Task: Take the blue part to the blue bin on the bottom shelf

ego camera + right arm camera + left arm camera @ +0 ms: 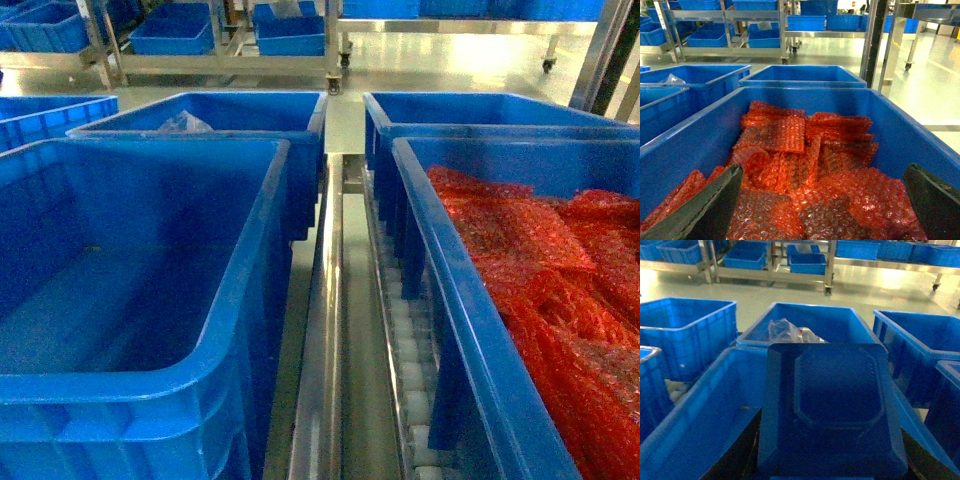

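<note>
A dark blue part, a square tray-like piece with a raised octagonal centre, fills the left wrist view. My left gripper is opening to let go of it, a dark finger showing at each side. It hangs over the empty blue bin, which is the near left bin in the head view. That bin rests on the bottom shelf, with its steel rail and white rollers. My right gripper is open above red bubble wrap. Neither gripper shows in the head view.
The near right bin holds the red bubble wrap. Behind the left bin, another blue bin contains a clear plastic bag. More blue bins sit further back, and racks with bins stand across the floor.
</note>
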